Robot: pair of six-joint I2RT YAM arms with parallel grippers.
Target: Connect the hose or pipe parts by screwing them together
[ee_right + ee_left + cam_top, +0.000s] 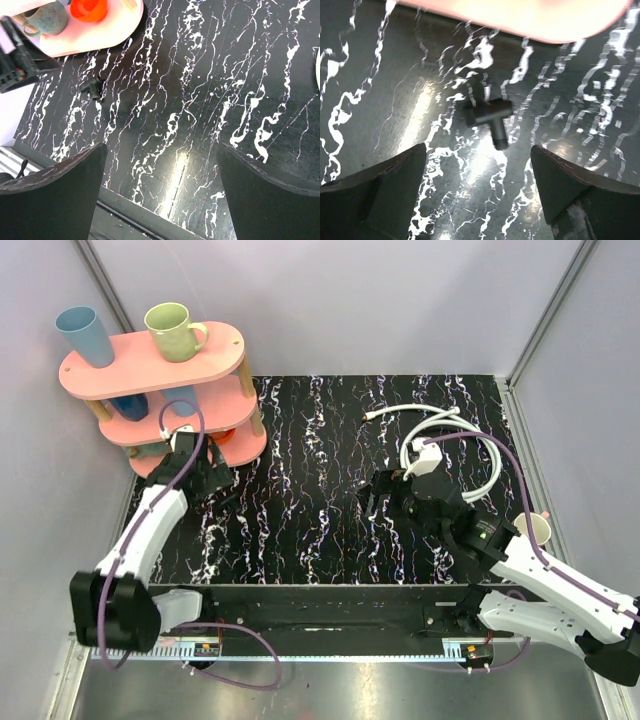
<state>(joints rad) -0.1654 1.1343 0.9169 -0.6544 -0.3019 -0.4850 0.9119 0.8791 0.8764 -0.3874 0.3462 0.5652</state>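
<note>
Top external view shows the white hose point(420, 409) coiled at the far right of the counter point(320, 490), light and floppy, likely best pinched just behind its rigid end fitting point(369, 416), while the left claw point(480, 165), above a dark T-piece point(489, 117), and the right claw point(160, 165) stand spread, empty.

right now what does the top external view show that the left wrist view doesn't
Only the top view: the looped white hose at the far right, the open right tool, and a blue cup and green mug on the shelf's top tier. Only the left wrist view makes out a small black T-shaped fitting lying flat. Both: the open left tool, the pink shelf and the black marbled table.
</note>
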